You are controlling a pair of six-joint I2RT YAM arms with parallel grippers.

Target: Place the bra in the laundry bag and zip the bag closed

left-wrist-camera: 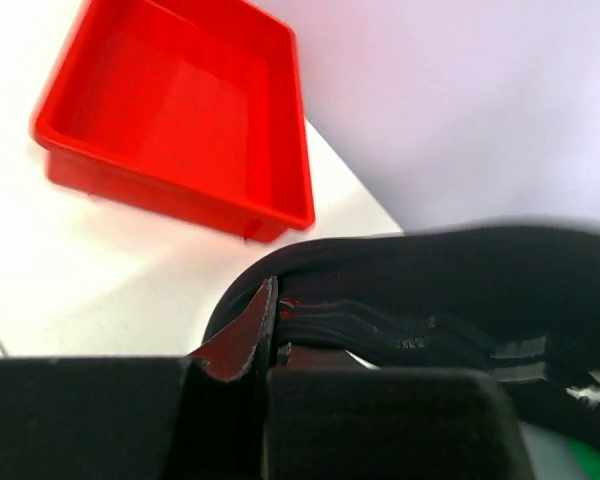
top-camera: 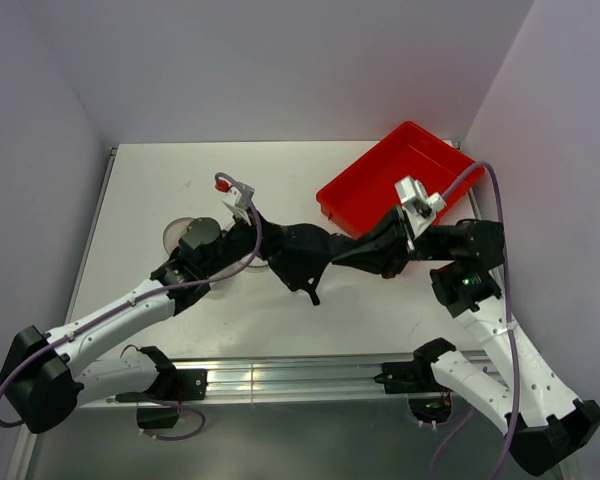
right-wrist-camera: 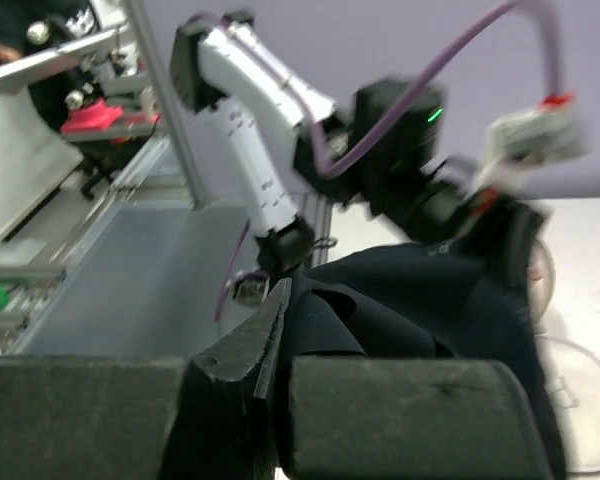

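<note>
Top view, read left to right. The laundry bag (top-camera: 173, 233) lies on the table (top-camera: 310, 160) at left-centre, its pale round rim partly hidden under the left arm's wrist; whether its lid is open cannot be told; the left gripper (top-camera: 263, 238), jaws closed, pinches the left end of the bra (top-camera: 302, 258); the bra, black, is bunched between the two grippers, apart from the bag, its long axis running left to right; the right gripper (top-camera: 342, 252), jaws likewise closed, clamps the right end; the red tray (top-camera: 380, 190) sits behind it. The bag lies leftward of the garment, nearest the left arm; the load probably must travel that way.
</note>
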